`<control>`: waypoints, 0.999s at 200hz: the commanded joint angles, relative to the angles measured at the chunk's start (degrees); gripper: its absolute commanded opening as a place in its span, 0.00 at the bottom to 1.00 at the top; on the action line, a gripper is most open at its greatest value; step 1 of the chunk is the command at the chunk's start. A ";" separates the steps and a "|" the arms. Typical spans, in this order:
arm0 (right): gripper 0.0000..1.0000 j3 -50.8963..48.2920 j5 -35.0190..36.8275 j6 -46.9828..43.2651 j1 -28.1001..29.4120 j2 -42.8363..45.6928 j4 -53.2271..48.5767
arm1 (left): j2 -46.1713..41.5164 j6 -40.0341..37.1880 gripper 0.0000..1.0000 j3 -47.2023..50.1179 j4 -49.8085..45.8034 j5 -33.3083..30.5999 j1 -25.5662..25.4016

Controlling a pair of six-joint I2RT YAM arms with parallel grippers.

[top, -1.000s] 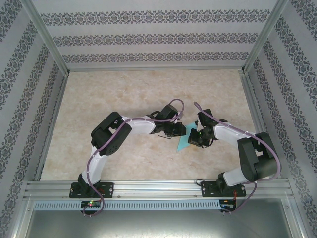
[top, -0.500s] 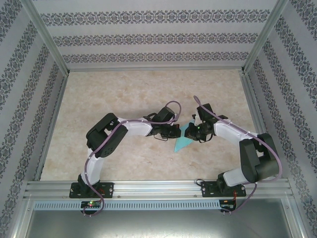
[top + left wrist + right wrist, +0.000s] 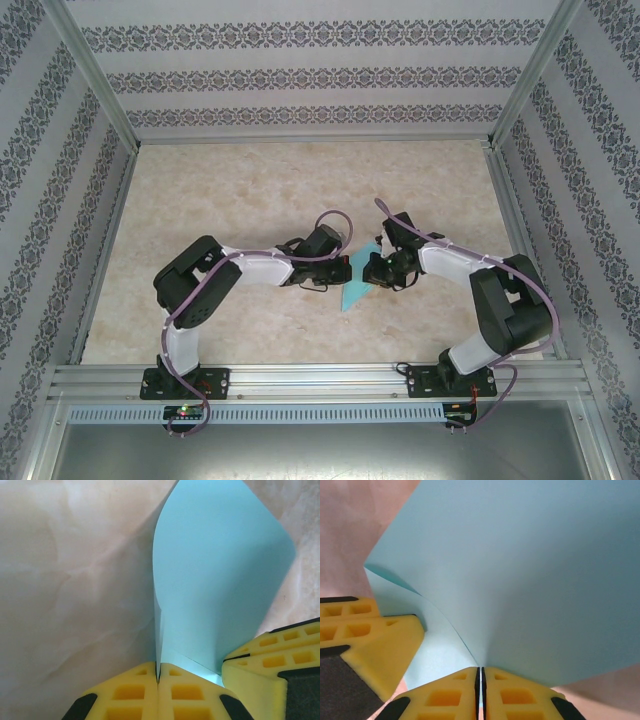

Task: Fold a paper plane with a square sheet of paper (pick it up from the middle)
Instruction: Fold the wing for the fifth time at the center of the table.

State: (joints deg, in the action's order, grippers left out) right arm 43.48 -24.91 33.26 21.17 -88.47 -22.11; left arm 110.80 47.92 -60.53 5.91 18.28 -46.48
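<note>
The square sheet of paper [image 3: 353, 288] is light cyan, and from above it looks like a narrow pointed strip between the two wrists. My left gripper [image 3: 345, 268] is shut on its left edge. In the left wrist view the yellow jaws [image 3: 158, 672] pinch a thin edge, and the sheet [image 3: 220, 580] curves upward away from them. My right gripper [image 3: 373, 270] is slightly open at the right side. Its jaws [image 3: 481, 672] are just parting at the sheet [image 3: 520, 570], which bows over them. Each wrist view shows the other gripper's yellow fingers [image 3: 275, 655] [image 3: 365, 640] close by.
The marble-patterned tabletop [image 3: 250, 190] lies under the paper. Patterned walls with metal posts [image 3: 100, 90] enclose the table on three sides. A metal rail [image 3: 320, 380] runs along the near edge at the arm bases.
Both wrists and the paper between them have shifted left. The left gripper's jaws have closed on the paper's edge.
</note>
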 commanded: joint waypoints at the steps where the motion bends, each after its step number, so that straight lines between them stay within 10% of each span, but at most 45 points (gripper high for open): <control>1: 0.13 -1.46 1.37 2.57 0.30 3.51 1.62 | -1.73 1.90 0.05 0.55 2.74 -2.56 -1.72; 200: 0.08 -11.09 6.84 10.54 2.26 5.44 8.73 | -2.43 0.71 0.13 -0.47 1.45 -1.77 -3.09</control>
State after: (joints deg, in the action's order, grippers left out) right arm 33.19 -20.78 44.45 24.10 -82.04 -12.99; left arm 110.78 48.64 -60.66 6.55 16.38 -48.62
